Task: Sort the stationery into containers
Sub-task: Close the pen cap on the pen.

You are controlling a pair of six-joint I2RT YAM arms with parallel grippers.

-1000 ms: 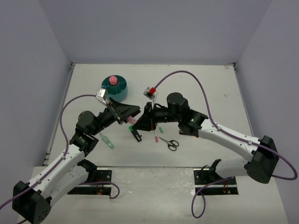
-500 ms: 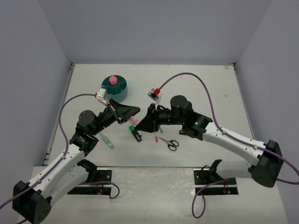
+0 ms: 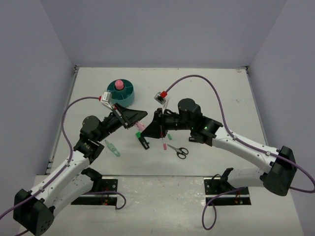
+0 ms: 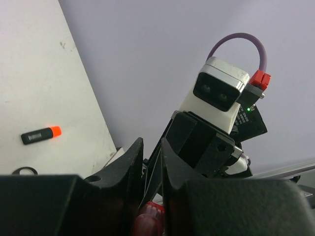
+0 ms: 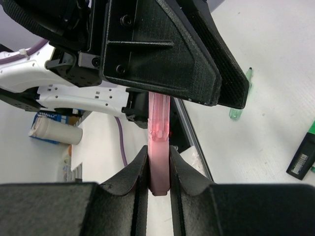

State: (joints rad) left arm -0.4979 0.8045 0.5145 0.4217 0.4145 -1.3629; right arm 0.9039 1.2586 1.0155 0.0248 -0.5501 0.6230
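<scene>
**Pink marker [image 5: 159,129] spans both grippers**

Above mid-worktop [image 3: 211,88], the right gripper [image 5: 158,153] pinches one end, the left gripper [image 4: 150,147] the other, its axis between them. The teal organizer [image 3: 126,102] stands toward the far-left corner, nearer the left arm [image 3: 64,172].

1. The left arm [image 3: 69,164] rises from its base at the near left, elbow bent, and reaches forward and to the right.
2. The right arm [image 3: 241,145] stretches from the near right toward the left, forearm low, wrist turned to face the other arm.
3. Both wrists hang above the middle of the table [image 3: 221,88], the end effectors meeting tip to tip.
4. The right end effector [image 5: 158,150] clamps one end of a pink marker [image 5: 159,118].
5. The left end effector [image 4: 151,147] has its jaws drawn narrow on the marker's other end.
</scene>
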